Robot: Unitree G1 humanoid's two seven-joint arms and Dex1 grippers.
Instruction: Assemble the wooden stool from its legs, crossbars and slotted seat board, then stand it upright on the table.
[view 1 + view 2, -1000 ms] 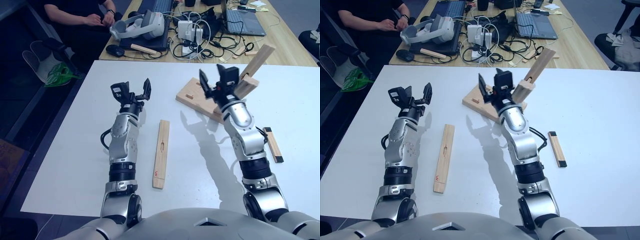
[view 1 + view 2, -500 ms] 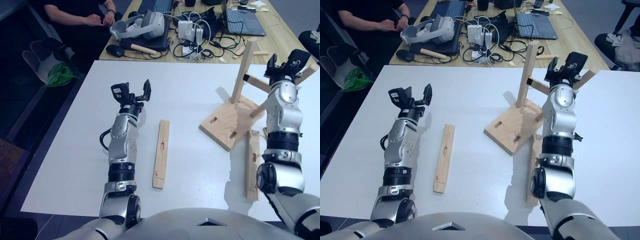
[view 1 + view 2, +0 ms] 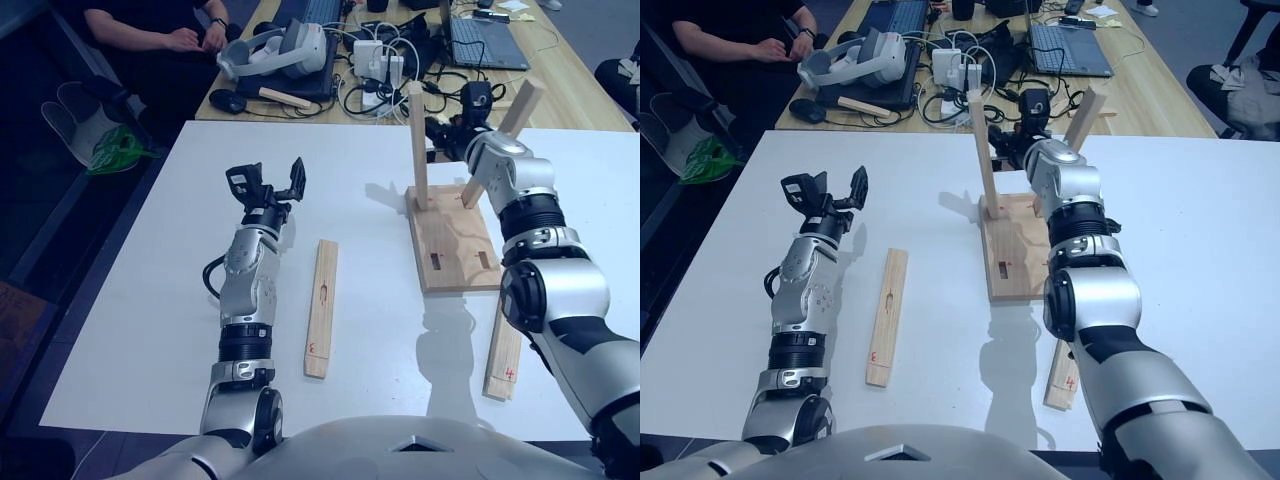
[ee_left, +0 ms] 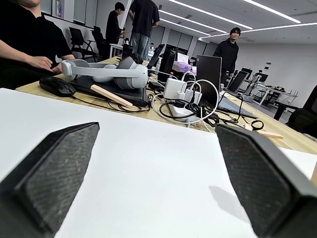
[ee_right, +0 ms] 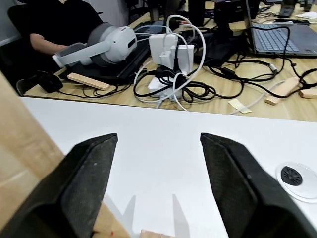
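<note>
A white table (image 3: 150, 330) carries everything. Nearest, at the front right, lies a loose near leg (image 3: 503, 352). A middle leg (image 3: 321, 305) lies flat mid-table, slot up. The left gripper (image 3: 270, 178) hovers just past it, jaws wide and empty. Farther out the seat board (image 3: 455, 250) lies flat, pale wood with two open slots. An upright leg (image 3: 417, 145) stands in it and a leaning leg (image 3: 522, 100) tilts outward. The right gripper (image 5: 158, 141) sits between those two, fingers spread, gripping nothing. The leaning leg looks loosely seated; a nudge from the arm could lever it out or skid the board. A cluttered desk (image 3: 560, 80) lies beyond.
</note>
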